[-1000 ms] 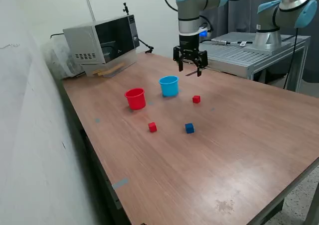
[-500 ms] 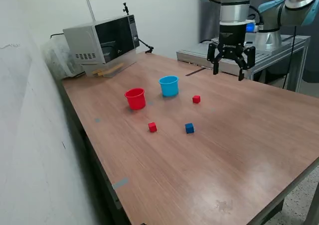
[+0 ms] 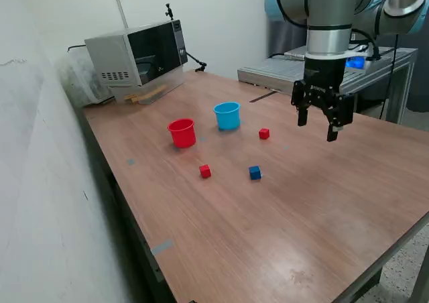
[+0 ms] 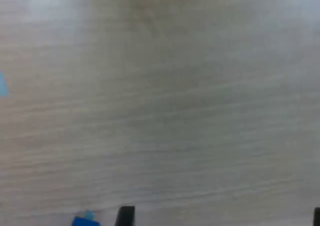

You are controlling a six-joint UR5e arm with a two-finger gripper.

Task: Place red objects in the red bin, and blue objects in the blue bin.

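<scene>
The red bin (image 3: 181, 133) and the blue bin (image 3: 227, 115) stand upright side by side on the wooden table (image 3: 322, 202). One red cube (image 3: 264, 134) lies just to the exterior view's right of the blue bin. A second red cube (image 3: 205, 171) and a dark blue cube (image 3: 255, 173) lie nearer the front. My gripper (image 3: 316, 130) hangs open and empty above the table, well to the exterior view's right of all the cubes. The wrist view is blurred wood grain with my dark fingertips (image 4: 125, 216) at the picture's edge and a small blue shape (image 4: 86, 220) that I cannot identify.
A microwave (image 3: 137, 58) sits at the table's back corner on the exterior view's left. Behind the table stands a metal bench (image 3: 315, 65) carrying a second robot arm (image 3: 395, 11). A wall runs along the exterior view's left.
My gripper has swung from above the blue bin toward the exterior view's right, then come nearer the front. It stayed open and empty. The cubes and bins have not moved.
</scene>
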